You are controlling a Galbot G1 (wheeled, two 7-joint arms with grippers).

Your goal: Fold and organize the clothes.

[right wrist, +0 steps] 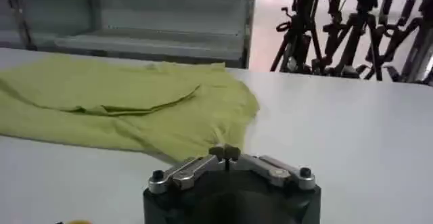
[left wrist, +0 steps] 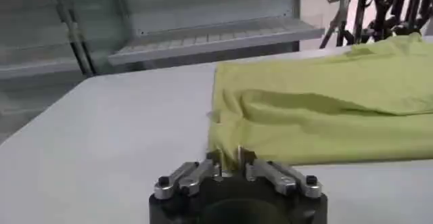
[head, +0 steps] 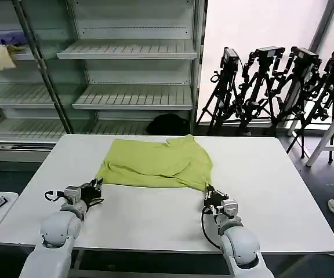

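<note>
Head view: each end effector, left (head: 99, 183) and right (head: 208, 189), pinches the T-shirt's (head: 155, 162) near hem corners.

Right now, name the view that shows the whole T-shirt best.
The head view: the T-shirt lies entire on the white table, both grippers at its near corners. The left wrist view gives one end, the right wrist view the other.

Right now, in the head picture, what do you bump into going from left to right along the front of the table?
Left gripper → bare white table → right gripper → bare white table.
</note>
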